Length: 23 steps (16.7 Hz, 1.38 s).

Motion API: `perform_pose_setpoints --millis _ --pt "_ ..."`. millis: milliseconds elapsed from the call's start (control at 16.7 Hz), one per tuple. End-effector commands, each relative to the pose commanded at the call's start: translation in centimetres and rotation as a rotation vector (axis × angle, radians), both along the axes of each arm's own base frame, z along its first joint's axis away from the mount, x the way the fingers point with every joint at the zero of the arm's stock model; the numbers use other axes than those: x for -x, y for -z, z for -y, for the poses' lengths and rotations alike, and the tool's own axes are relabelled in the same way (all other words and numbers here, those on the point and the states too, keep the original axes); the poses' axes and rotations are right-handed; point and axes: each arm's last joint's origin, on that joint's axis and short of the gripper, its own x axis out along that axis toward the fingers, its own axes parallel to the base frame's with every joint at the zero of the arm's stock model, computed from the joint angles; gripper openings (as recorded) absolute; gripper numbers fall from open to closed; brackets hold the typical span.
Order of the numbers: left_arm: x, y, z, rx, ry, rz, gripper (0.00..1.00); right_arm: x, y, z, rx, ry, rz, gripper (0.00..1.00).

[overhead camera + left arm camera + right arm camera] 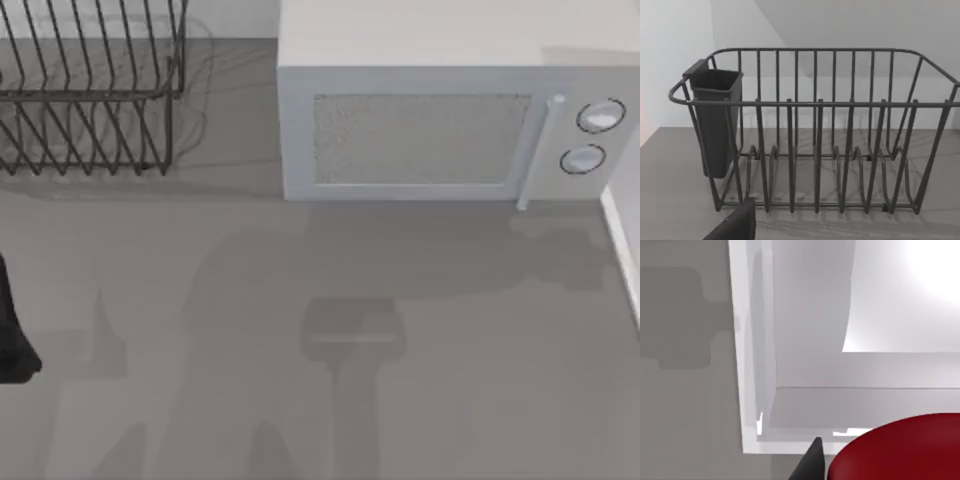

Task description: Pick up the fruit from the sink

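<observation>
Where sink (805,365) lies, one fruit (900,450)

Open counter (400,380) across the middle and front, free for passage. Blocked at the back by the microwave (440,110) and, back left, the wire dish rack (90,90) with its dark cutlery cup (715,120). White sink rim (622,250) bounding the right edge.
</observation>
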Motion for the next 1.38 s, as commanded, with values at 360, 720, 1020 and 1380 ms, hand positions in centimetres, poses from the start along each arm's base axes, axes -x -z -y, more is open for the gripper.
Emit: perform_pose_setpoints --millis 360,720,1020,1380 --pt "0.0 0.0 0.0 0.0 0.0 0.0 1.0 2.6 0.1 -15.3 -0.014 -0.009 -0.034 0.0" --pt "0.0 0.0 0.0 0.0 0.0 0.0 1.0 9.1 1.3 -27.3 0.009 0.001 -0.043 0.0" --pt "0.0 0.0 0.0 0.0 0.0 0.0 1.0 12.0 1.9 -30.7 0.024 0.004 -0.038 0.0" --pt "0.0 0.0 0.0 0.0 0.0 0.0 1.0 11.8 2.5 -30.7 0.025 0.008 -0.043 0.0"
